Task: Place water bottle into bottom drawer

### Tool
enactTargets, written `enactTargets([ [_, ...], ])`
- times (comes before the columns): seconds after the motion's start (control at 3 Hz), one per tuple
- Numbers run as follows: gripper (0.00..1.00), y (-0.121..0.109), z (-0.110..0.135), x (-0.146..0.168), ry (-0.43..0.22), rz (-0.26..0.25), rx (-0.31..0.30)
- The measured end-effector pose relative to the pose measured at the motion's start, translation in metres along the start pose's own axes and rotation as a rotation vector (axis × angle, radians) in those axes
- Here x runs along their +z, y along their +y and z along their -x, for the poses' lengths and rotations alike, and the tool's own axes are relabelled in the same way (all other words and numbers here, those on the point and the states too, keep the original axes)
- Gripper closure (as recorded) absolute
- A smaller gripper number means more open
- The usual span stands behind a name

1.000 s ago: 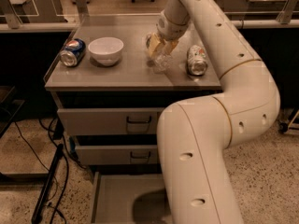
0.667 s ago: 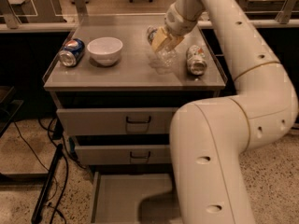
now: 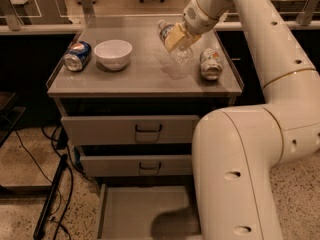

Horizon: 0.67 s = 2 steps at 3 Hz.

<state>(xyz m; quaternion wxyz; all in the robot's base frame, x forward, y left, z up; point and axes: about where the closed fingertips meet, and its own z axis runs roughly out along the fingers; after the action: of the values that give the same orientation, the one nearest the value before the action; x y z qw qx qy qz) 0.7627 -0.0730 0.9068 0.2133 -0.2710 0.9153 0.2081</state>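
Room: a dim lab with a speckled floor, and a grey cabinet standing in the middle.
Tabletop (image 3: 135, 81): grey and flat. It carries a blue Pepsi can (image 3: 77, 55), a white bowl (image 3: 113, 53) and a crushed silver can (image 3: 211, 64).
Water bottle (image 3: 181, 56): clear plastic, tipped on a slant with the cap end up and to the left. It looks lifted a little off the tabletop, between the bowl and the crushed can.
Gripper (image 3: 175, 37): up over the back of the tabletop, squeezed tight around the middle of the water bottle.
Bottom drawer (image 3: 142, 211): pulled out, low by the floor, far below the water bottle. Its floor is flat and grey, with a dark shadow on it.
How it handles: it is likely light, with thin soft walls that squash. The plastic is smooth, so it may slip or twist.
Where to hold: the ribbed middle is best, because the bumps help the grip. The thin neck is a poor spot.
Watch out: a hard squeeze may dent it, and a weak one may drop it.
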Motion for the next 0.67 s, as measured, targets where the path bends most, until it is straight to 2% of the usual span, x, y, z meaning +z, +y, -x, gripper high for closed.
enactTargets([
  [0.33, 1.0, 0.005, 0.006, -0.001, -0.017, 0.006, -0.023],
  [0.67, 1.0, 0.021, 0.003, -0.018, -0.02, 0.026, -0.065],
])
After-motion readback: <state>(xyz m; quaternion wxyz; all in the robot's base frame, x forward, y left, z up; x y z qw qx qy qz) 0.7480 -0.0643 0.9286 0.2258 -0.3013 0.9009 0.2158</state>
